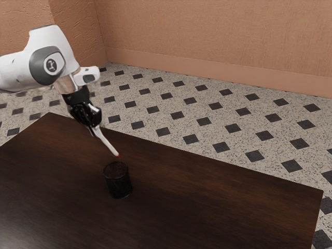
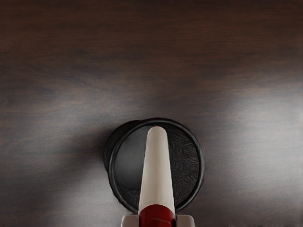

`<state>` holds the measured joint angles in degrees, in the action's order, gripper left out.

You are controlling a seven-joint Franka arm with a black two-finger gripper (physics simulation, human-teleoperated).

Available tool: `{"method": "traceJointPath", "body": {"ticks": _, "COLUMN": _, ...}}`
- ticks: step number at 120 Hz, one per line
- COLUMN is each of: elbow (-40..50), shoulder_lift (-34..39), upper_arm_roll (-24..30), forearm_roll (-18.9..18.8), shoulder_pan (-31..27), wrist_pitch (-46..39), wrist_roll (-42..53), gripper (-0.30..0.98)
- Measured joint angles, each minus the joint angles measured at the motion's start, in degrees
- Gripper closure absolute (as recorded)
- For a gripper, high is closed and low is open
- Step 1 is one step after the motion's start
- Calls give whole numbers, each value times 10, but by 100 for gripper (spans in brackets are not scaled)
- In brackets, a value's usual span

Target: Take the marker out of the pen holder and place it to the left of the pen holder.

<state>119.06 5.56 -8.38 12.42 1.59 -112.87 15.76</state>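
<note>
One marker [image 1: 108,142] is up in the air, gripped from two sides by the hand [image 1: 95,129], whose fingers [image 2: 185,221] close on its red part in the wrist view. It is otherwise mostly white and slants down towards the exterior view's right, with a bit of red at its low end. That end hangs just above the holder [image 1: 119,187], clear of the rim. In the wrist view the white length lies across the round opening. The holder is black and stands upright on the dark brown worktop [image 1: 207,192]. Behind are a speckled floor [image 1: 150,122] with black diamonds and an orange-tan wall [image 1: 207,41].
</note>
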Motion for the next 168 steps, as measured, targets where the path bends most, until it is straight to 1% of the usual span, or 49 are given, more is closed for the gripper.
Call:
{"method": "traceJointPath", "body": {"ticks": 8, "elbow": -44, "shoulder_lift": 7, "upper_arm_roll": -8, "forearm_roll": -15, "shoulder_pan": 0, "wrist_pitch": 38, "wrist_roll": 0, "gripper": 78}}
{"method": "traceJointPath", "body": {"ticks": 19, "elbow": -87, "shoulder_lift": 7, "upper_arm_roll": -37, "forearm_roll": -37, "shoulder_pan": -1, "wrist_pitch": 97, "wrist_roll": 0, "gripper": 78}}
{"method": "traceJointPath", "body": {"ticks": 27, "elbow": -130, "shoulder_lift": -15, "upper_arm_roll": -47, "forearm_roll": -63, "shoulder_pan": -10, "wrist_pitch": 154, "wrist_roll": -5, "gripper": 79}}
{"method": "traceJointPath", "body": {"ticks": 40, "elbow": -226, "shoulder_lift": -120, "upper_arm_roll": -49, "forearm_roll": -112, "shoulder_pan": -23, "wrist_pitch": 267, "wrist_roll": -24, "gripper": 79}}
{"method": "traceJointPath", "body": {"ticks": 49, "elbow": -328, "shoulder_lift": -229, "upper_arm_roll": -52, "forearm_roll": -135, "shoulder_pan": -10, "wrist_pitch": 355, "wrist_roll": -38, "gripper": 79}}
{"method": "traceJointPath", "body": {"ticks": 67, "elbow": -454, "shoulder_lift": -394, "upper_arm_roll": -61, "forearm_roll": -153, "shoulder_pan": -3, "wrist_pitch": 484, "wrist_roll": -61, "gripper": 79}}
{"method": "traceJointPath", "body": {"ticks": 78, "elbow": -510, "shoulder_lift": -461, "upper_arm_roll": -61, "forearm_roll": -156, "shoulder_pan": -3, "wrist_pitch": 536, "wrist_roll": -72, "gripper": 79}}
{"method": "traceJointPath", "body": {"ticks": 91, "elbow": -553, "shoulder_lift": -513, "upper_arm_roll": -62, "forearm_roll": -155, "shoulder_pan": -13, "wrist_pitch": 573, "wrist_roll": -81, "gripper": 79}}
{"method": "traceJointPath", "body": {"ticks": 105, "elbow": -581, "shoulder_lift": -554, "upper_arm_roll": -64, "forearm_roll": -155, "shoulder_pan": -21, "wrist_pitch": 597, "wrist_roll": -88, "gripper": 79}}
{"method": "traceJointPath", "body": {"ticks": 123, "elbow": -601, "shoulder_lift": -592, "upper_arm_roll": -64, "forearm_roll": -154, "shoulder_pan": -27, "wrist_pitch": 610, "wrist_roll": -92, "gripper": 79}}
{"method": "traceJointPath", "body": {"ticks": 148, "elbow": -609, "shoulder_lift": -624, "upper_arm_roll": -64, "forearm_roll": -151, "shoulder_pan": -32, "wrist_pitch": 611, "wrist_roll": -89, "gripper": 78}}
{"method": "traceJointPath", "body": {"ticks": 156, "elbow": -609, "shoulder_lift": -628, "upper_arm_roll": -64, "forearm_roll": -149, "shoulder_pan": -32, "wrist_pitch": 612, "wrist_roll": -88, "gripper": 71}}
{"method": "traceJointPath", "body": {"ticks": 168, "elbow": -609, "shoulder_lift": -630, "upper_arm_roll": -64, "forearm_roll": -144, "shoulder_pan": -32, "wrist_pitch": 613, "wrist_roll": -89, "gripper": 48}}
